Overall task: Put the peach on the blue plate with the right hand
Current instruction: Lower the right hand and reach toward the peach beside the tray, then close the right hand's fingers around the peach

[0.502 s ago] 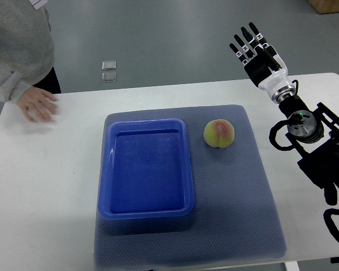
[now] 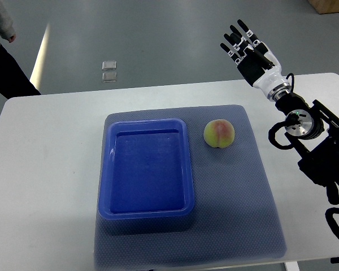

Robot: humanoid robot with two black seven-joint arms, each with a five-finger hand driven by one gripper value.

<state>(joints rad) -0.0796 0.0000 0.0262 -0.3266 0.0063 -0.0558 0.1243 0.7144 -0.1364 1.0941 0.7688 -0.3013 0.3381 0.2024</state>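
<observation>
One round yellow-pink peach (image 2: 218, 134). One deep blue rectangular plastic plate (image 2: 146, 210). One grey-blue textured mat (image 2: 237, 209). One white table (image 2: 45, 186). One black-and-white robot hand with fingers (image 2: 250, 52), on the right arm. Two small square shiny tiles (image 2: 108, 71) on the grey floor. One person (image 2: 3, 51), partly visible at top left.

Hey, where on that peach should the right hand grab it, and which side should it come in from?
Probably from above and from the right: the peach sits free on the mat, while the blue plate lies close on its left. Wrap the fingers around its widest part. The right hand is open, up beyond the table's far edge.
</observation>
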